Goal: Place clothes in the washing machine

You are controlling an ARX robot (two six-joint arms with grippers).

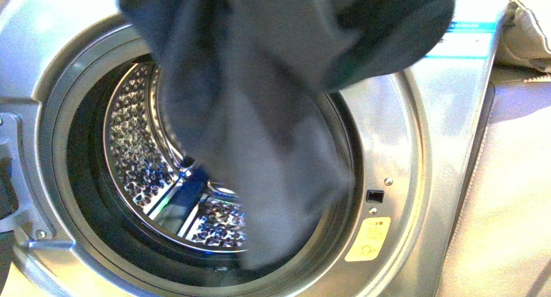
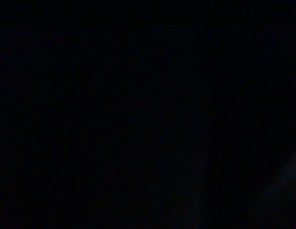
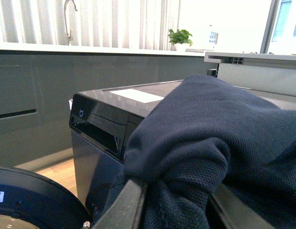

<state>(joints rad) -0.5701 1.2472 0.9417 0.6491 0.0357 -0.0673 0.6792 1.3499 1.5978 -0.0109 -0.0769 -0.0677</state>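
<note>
- Front view: the clothes (image 1: 260, 115), a dark navy garment, hang from the top of the frame in front of the washing machine (image 1: 416, 147). They drape down and to the right across its round opening, and the lowest fold reaches the lower right of the rim.
- Whether the cloth touches the rim cannot be told.
- To the left of the cloth the perforated steel drum (image 1: 136, 147) shows through the open porthole.
- Right wrist view: the right gripper (image 3: 179, 210) grasps a thick wad of the same knit fabric (image 3: 224, 129). Its two dark fingers (image 3: 131, 205) stand partly apart, with the bunched cloth filling the gap and bulging above them.
- Left wrist view is dark; the left gripper's state cannot be told.
- On the washer's front, right of the opening, sits a yellow sticker (image 1: 368, 240).
- A beige cloth bundle (image 1: 526, 37) lies at the far right, beyond the washer's edge.
- Beyond the grasped cloth stand a black appliance (image 3: 98, 124), a grey counter with a tap (image 3: 69, 19), and a small plant (image 3: 180, 36).
</note>
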